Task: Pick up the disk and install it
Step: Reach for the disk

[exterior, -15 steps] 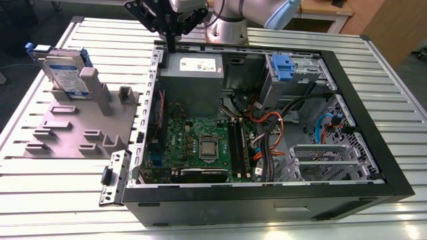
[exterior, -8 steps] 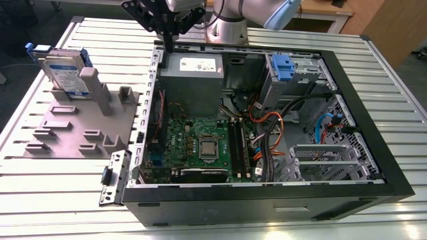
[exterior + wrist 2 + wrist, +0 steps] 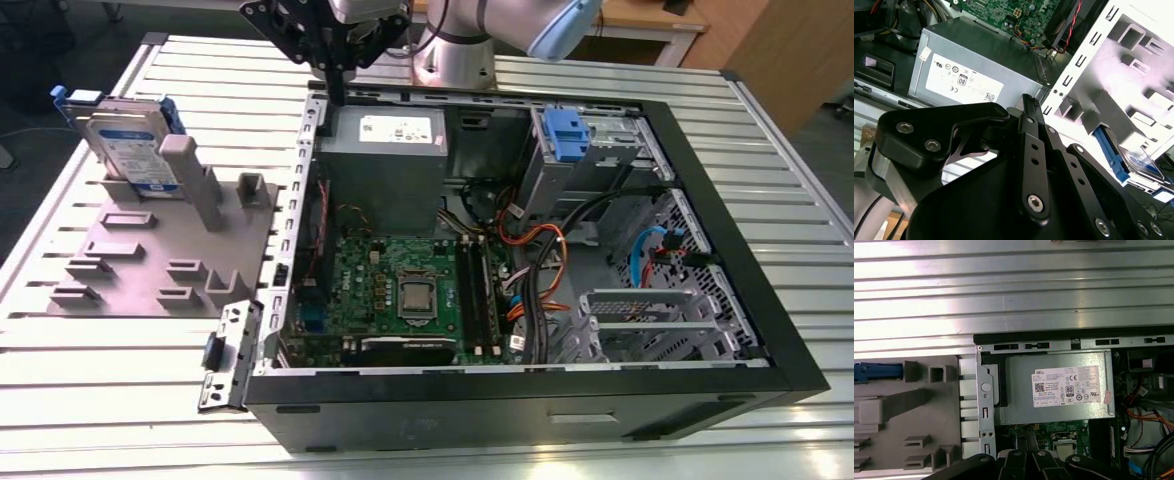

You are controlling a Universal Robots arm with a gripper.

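Note:
The disk [image 3: 124, 138] stands on edge in a grey holder [image 3: 147, 250] on the exterior view's left, outside the open computer case [image 3: 534, 400]. It is silver with a white-and-blue label and blue side rails. My gripper [image 3: 332, 95] hangs over the case's back corner nearest the holder, beside the grey power supply [image 3: 384, 150]. It is shut with nothing in it and well apart from the disk. In the second wrist view the gripper [image 3: 1026, 100] tapers to one narrow tip, with the disk [image 3: 1140, 161] beyond. A blue rail of the disk [image 3: 876, 371] shows in the first wrist view.
Inside the case lie a green motherboard [image 3: 400, 290], bundled cables [image 3: 534, 250] and a metal drive cage [image 3: 594, 150] with a blue latch tab [image 3: 565, 132]. The case and holder rest on a ribbed metal table [image 3: 120, 400]. The arm's base [image 3: 454, 55] stands behind the case.

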